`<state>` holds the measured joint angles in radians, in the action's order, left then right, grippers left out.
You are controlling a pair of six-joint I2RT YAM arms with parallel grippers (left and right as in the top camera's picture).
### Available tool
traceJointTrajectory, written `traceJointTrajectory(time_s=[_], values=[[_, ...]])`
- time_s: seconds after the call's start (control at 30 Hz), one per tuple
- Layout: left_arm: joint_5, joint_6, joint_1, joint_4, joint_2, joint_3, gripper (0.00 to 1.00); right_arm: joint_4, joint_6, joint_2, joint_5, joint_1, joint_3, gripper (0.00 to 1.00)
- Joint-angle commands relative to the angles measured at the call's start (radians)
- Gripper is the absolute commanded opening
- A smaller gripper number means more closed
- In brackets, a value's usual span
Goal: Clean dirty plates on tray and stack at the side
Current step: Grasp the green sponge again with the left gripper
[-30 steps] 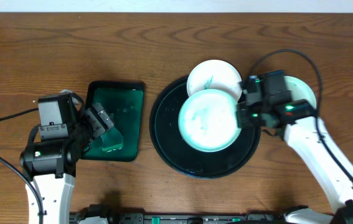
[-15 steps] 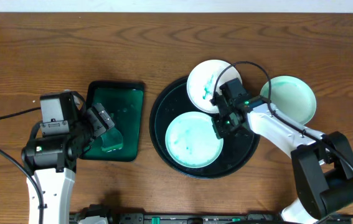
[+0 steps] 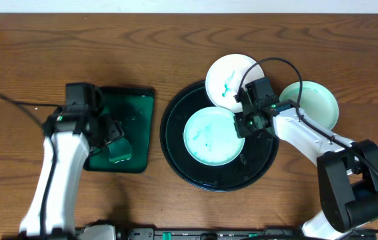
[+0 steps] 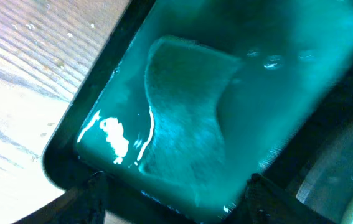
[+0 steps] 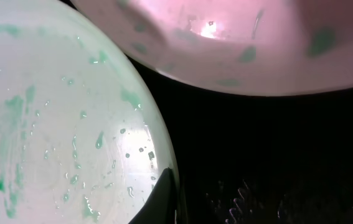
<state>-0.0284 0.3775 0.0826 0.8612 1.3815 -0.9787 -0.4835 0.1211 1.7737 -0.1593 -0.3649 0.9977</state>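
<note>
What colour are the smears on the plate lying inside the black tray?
Teal-green streaks on the white plate; clearest in the right wrist view.

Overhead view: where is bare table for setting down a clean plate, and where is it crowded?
Bare table runs along the far edge, beyond the green tray and black tray. Crowded: around the right arm, among three plates.

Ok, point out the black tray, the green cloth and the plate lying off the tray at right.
black tray (image 3: 174, 141), overhead view, bare floor at its left.
green cloth (image 4: 182, 115), left wrist view, middle of the cloth.
plate off the tray (image 3: 317, 105), overhead view, middle of its tinted face.
</note>
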Motion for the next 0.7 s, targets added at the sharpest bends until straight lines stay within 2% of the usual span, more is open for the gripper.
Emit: traceJointTrajectory(time_s=[0.0,0.2,0.33,0.37,0.4,0.43,0.67], values=[[0.048,0.055,-0.001,-0.039,0.134,-0.027,0.65,-0.003,-0.025,-0.002,0.016,-0.021,0.003,0.01],[0.048,0.074,-0.001,-0.154,0.316,-0.027,0.52,-0.002,-0.025,-0.002,0.017,-0.03,0.003,0.01],[0.036,0.073,-0.001,-0.188,0.387,-0.027,0.33,-0.003,-0.025,-0.002,0.017,-0.03,0.003,0.01],[0.033,0.072,-0.001,-0.19,0.393,-0.027,0.26,-0.003,-0.025,-0.002,0.017,-0.03,0.003,0.01],[0.032,0.072,-0.001,-0.19,0.397,-0.027,0.11,-0.003,-0.025,-0.002,0.017,-0.03,0.003,0.01],[0.028,0.072,-0.001,-0.185,0.397,-0.027,0.07,-0.003,-0.025,-0.002,0.017,-0.03,0.003,0.01],[-0.061,0.046,-0.001,-0.134,0.306,-0.053,0.07,-0.006,-0.025,-0.002,0.017,-0.03,0.003,0.01]])
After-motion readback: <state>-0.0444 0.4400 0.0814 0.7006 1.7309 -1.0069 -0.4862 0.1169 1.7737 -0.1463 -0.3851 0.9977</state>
